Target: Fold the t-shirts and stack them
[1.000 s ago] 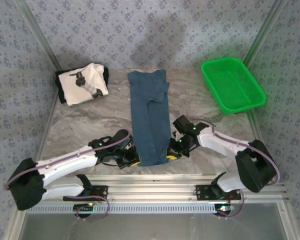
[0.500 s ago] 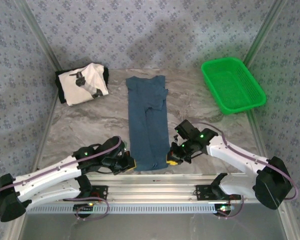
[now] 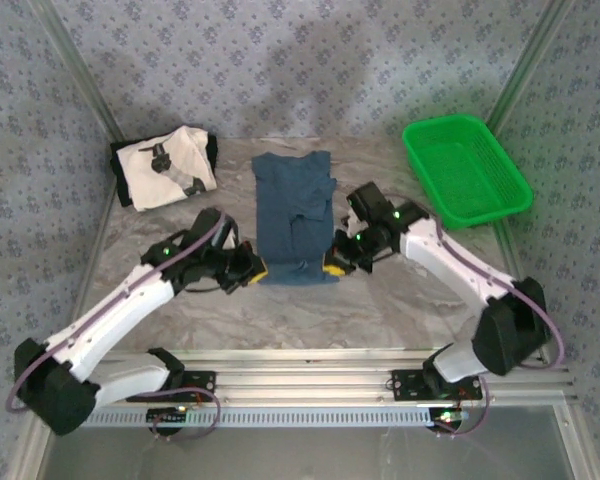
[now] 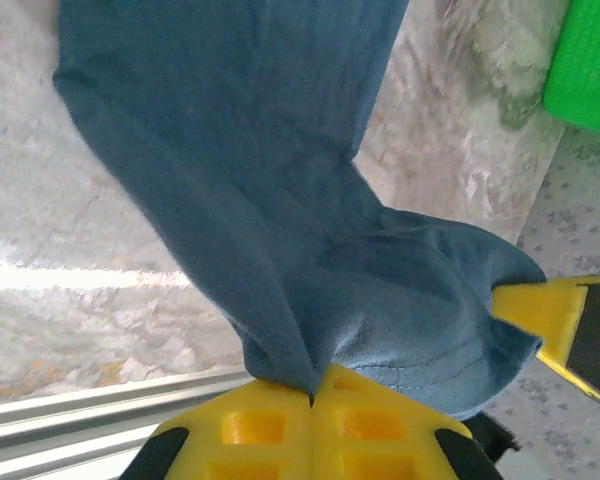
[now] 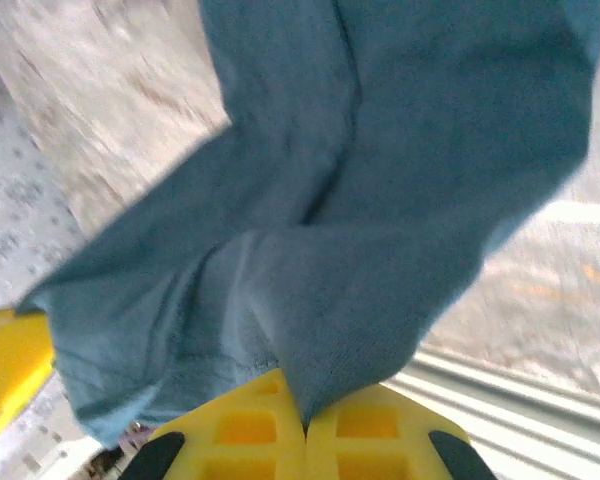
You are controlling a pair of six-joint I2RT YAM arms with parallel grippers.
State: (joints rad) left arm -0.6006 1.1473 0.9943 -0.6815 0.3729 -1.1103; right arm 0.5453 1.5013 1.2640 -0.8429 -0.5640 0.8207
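The dark teal-blue t-shirt (image 3: 293, 215) lies lengthwise at the table's middle, its near end lifted and carried toward the far end. My left gripper (image 3: 257, 270) is shut on the near-left corner, cloth (image 4: 310, 250) pinched between its yellow fingers (image 4: 280, 425). My right gripper (image 3: 334, 265) is shut on the near-right corner, the same blue cloth (image 5: 380, 220) bunching out of its yellow fingers (image 5: 310, 430). The white t-shirt with a black-grey print (image 3: 165, 167) lies folded at the far left corner, apart from both grippers.
A green plastic basket (image 3: 465, 170) stands at the far right corner. Patterned walls close in the table's sides and back. Grey marbled table surface (image 3: 380, 310) shows bare in front of the grippers, with a metal rail (image 3: 310, 375) along the near edge.
Both grippers have lifted the blue shirt's near end and moved it away from the near edge toward the far end, so the shirt looks shorter. The white shirt has not moved.
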